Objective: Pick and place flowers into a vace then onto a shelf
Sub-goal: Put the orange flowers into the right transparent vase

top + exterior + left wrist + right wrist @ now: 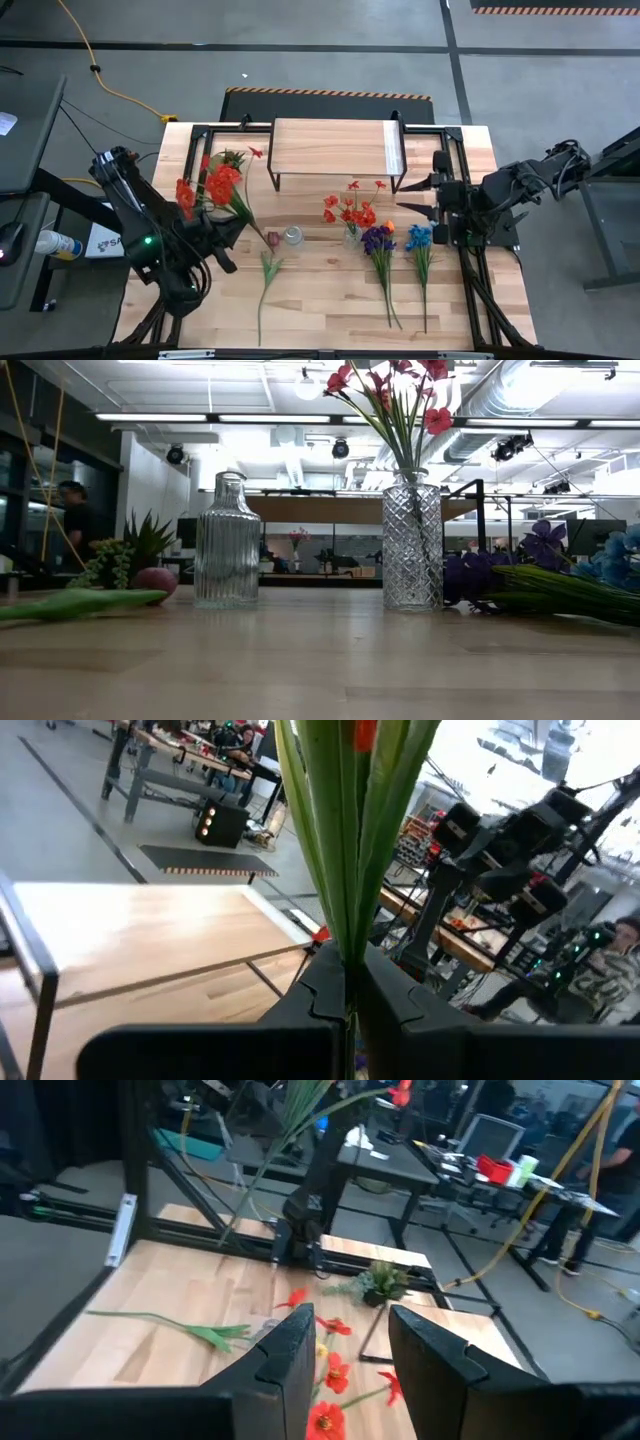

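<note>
1. We see the left pincer (222, 232) clenched on a bunch of red flowers (212, 186); in the left wrist view its fingers (325, 990) press together around the green stems (345, 840).
2. That bunch is held above the left part of the worktop (320, 300), its blooms pointing upward.
3. The right pincer (415, 195) hangs near the shelf's right end, grasping nothing; in its own wrist view we see a gap between its fingers (290, 1355).
4. The shelf (335, 148) stands at the far middle of the worktop, its board bare.
5. A cut-glass vase (412, 540) near the worktop's middle holds red flowers (395, 385) upright.
6. An empty ribbed glass bottle (227, 540) stands to the left of that vase, apart from it.
7. A pink bud on a long stem (268, 262) lies flat on the worktop, near the bottle.
8. Purple flowers with one orange bloom (379, 240) and blue flowers (418, 238) lie side by side on the worktop, right of the vase.
9. A small spiky potted plant (135, 550) shows in the low view, left of the bottle.
</note>
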{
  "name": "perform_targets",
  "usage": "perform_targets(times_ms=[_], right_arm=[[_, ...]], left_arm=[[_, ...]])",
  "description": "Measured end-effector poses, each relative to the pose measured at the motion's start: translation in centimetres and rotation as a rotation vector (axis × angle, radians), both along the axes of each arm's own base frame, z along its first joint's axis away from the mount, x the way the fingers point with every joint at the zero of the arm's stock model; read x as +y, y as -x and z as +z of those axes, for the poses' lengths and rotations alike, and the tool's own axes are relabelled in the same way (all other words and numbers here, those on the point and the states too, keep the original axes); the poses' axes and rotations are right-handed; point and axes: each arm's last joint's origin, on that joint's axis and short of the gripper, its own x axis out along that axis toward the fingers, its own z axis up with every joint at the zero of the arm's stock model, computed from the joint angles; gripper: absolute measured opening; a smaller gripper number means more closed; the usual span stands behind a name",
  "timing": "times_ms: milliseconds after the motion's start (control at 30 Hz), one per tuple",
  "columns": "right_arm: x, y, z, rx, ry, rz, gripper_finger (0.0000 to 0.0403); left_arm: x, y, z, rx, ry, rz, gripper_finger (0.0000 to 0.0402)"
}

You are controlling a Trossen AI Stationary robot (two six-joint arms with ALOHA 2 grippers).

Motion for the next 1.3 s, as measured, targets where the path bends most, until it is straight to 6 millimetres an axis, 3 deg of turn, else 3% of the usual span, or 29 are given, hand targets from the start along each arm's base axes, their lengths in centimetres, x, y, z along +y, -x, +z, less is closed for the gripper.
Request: perform_targets(times_ms=[267, 367, 633, 1100, 1300], right_arm=[[-0.1, -0.1, 0.0, 0.004, -0.007, 0.036, 0.0122], [0.0, -0.1, 0.0, 0.005, 0.002, 0.05, 0.0122], [0.2, -0.1, 0.0, 0.011, -0.009, 0.108, 0.0122], [0.4, -0.2, 0.7, -0.053, 0.0, 0.172, 0.0122], [0.6, -0.3, 1.7, -0.16, 0.016, 0.228, 0.0122]], left_arm=[[-1.4, -1.0, 3.8, 0.063, -0.05, -0.029, 0.0042], [-1.3, -2.3, 4.9, 0.082, -0.022, -0.077, 0.0042], [2.1, -7.1, 9.5, -0.024, -0.233, -0.351, 0.0042], [7.6, -10.8, 10.0, -0.131, -0.346, -0.553, 0.0042], [9.3, -12.9, 9.0, -0.107, -0.36, -0.597, 0.0042]])
